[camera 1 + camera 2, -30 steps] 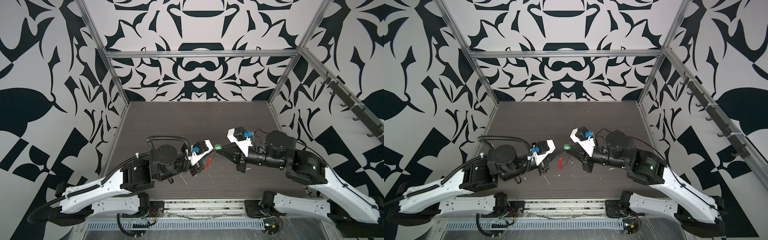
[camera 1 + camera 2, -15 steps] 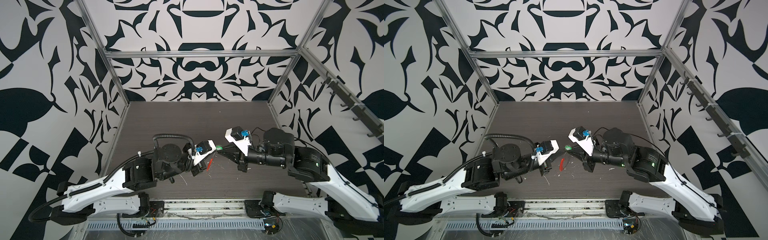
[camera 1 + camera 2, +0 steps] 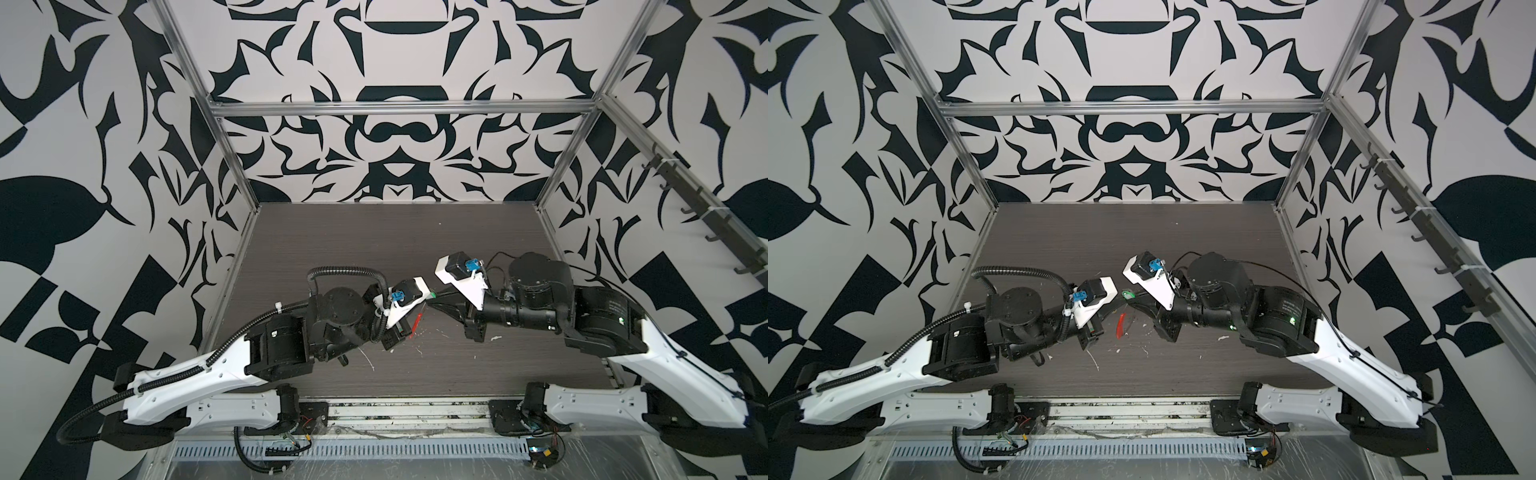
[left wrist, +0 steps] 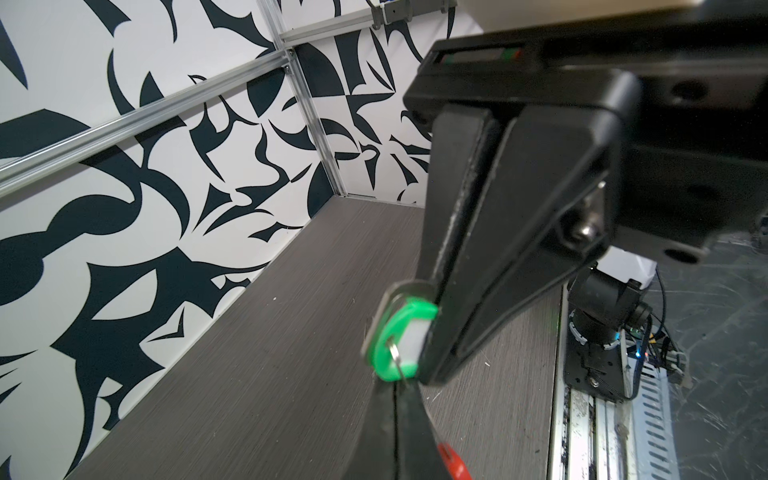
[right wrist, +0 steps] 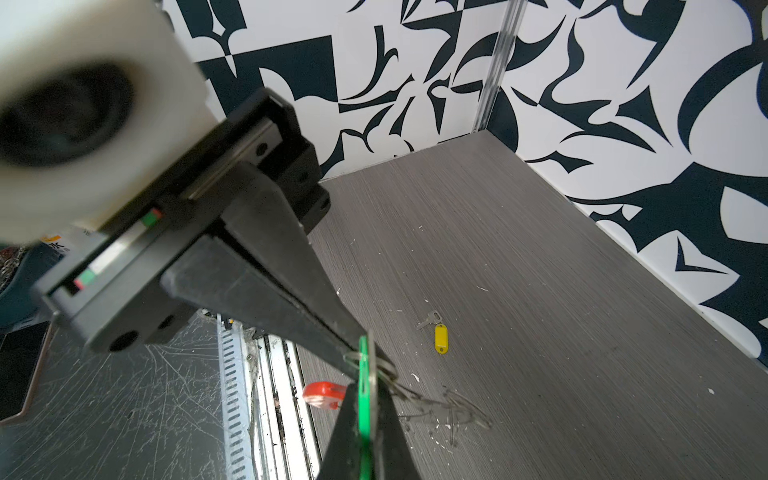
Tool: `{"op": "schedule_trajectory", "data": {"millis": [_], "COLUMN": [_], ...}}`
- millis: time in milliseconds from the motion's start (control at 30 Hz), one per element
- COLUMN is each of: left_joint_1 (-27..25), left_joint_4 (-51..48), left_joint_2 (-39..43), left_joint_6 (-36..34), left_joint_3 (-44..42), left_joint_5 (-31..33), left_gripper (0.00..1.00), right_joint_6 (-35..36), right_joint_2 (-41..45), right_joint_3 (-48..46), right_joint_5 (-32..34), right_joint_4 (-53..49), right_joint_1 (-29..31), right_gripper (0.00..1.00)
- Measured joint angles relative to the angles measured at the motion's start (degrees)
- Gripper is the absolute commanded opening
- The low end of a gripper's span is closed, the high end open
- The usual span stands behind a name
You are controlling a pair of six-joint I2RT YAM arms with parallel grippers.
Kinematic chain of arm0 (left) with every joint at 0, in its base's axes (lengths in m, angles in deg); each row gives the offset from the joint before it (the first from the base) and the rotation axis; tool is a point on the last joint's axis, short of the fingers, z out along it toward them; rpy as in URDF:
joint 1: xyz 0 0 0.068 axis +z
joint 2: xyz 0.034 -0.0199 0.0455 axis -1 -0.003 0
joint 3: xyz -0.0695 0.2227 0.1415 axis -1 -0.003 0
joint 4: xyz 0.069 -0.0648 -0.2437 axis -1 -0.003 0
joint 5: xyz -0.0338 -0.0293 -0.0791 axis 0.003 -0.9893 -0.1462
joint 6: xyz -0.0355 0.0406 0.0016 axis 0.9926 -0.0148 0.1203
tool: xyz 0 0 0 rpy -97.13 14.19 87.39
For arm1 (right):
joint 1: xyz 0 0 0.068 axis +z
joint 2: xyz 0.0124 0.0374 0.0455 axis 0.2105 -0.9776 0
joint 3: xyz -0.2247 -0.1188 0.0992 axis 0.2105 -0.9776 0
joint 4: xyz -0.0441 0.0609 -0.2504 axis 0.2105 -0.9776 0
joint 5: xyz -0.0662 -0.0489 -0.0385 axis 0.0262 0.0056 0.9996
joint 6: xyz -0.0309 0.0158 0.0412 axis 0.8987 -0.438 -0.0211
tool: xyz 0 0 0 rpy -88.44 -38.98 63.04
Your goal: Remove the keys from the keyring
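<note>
- In both top views the green key (image 3: pixel 433 295) is held clear of the table (image 3: pixel 374 249), with the right gripper (image 3: pixel 439 301) closed on it. The left gripper (image 3: pixel 1119 303) is shut just beside the green key. What it pinches cannot be made out here. The keyring's red sleeve (image 3: pixel 417 325) is seen near the green key, on the left gripper's side.
- Compared with a second ago, the two wrists have been brought closer together around the green key, which has hardly shifted. Both pairs of jaws have been kept shut.
- In the left wrist view the green key (image 4: pixel 399 332) is clamped by its tag in the right gripper (image 4: pixel 434 369). A thin wire is run from the tag's hole into the shut left gripper (image 4: pixel 395 390), so the keyring is taken to be gripped there. The sleeve (image 4: pixel 455 463) is just beside those jaws.
- In the right wrist view the keyring (image 5: pixel 440 409) is seen as a wire loop trailing from the green key (image 5: pixel 364 415). The yellow key (image 5: pixel 439 337) lies on the table, well apart from the green key and free of the wire.
- One key is thus judged removed. The green key is still threaded, and the closing-in is judged to be an attempt to work it along the wire.
</note>
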Motion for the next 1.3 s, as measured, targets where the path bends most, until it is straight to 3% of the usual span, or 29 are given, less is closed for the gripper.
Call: {"op": "schedule_trajectory", "data": {"millis": [100,467,933,1300], "left_joint_1": [0.0,0.0,-0.1,-0.1], "left_joint_4": [2.3,12.0,22.2,24.6], "left_joint_2": [2.0,6.7,11.0,13.9], "left_joint_6": [-0.4,-2.8,-6.5,-6.8], "left_joint_3": [-2.1,-9.2,-16.2,-17.6], "left_joint_5": [-0.9,-5.2,-9.4,-10.0], "left_gripper": [0.0,0.0,0.0,0.0], "right_joint_6": [-0.2,-0.7,-1.1,-1.5], "right_joint_2": [0.0,0.4,3.4,7.9], "right_joint_3": [0.0,-0.2,-4.1,-8.1], "right_joint_5": [-1.7,-9.6,-19.9,-18.1], "right_joint_4": [1.3,5.3,7.3,9.8], "right_joint_1": [0.5,1.4,3.4,3.9], "right_gripper": [0.21,0.41,0.46,0.45]}}
